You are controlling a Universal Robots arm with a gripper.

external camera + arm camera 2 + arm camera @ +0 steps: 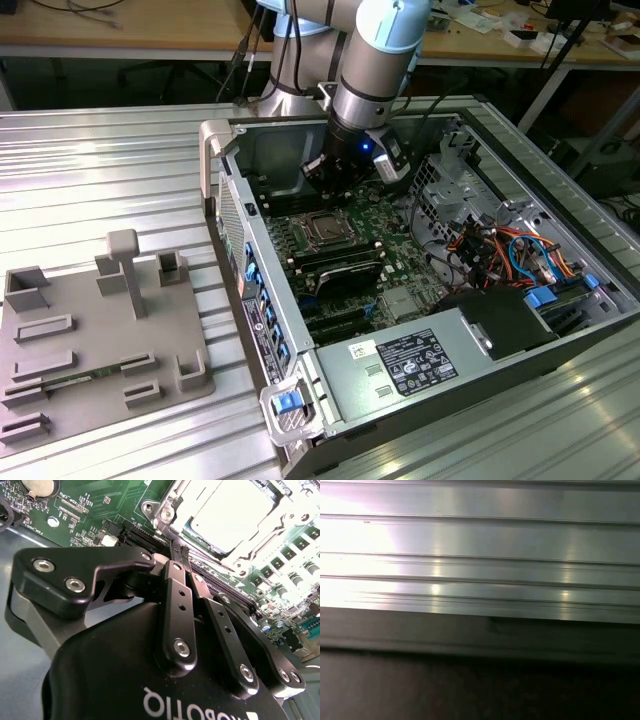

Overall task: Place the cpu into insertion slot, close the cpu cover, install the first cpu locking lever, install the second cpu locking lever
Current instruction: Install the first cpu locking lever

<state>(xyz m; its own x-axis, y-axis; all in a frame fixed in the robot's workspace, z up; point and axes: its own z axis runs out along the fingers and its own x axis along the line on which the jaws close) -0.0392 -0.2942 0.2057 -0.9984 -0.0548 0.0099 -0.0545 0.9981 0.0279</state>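
The cpu appears already seated in the insertion slot. Its bright face shows through the window of the cpu cover, which looks folded down flat over it, so the first two steps seem done. The pincer has its fingers pressed together with nothing visibly between them, tips just beside the socket's edge. I cannot tell whether either locking lever is latched, so that work seems left.
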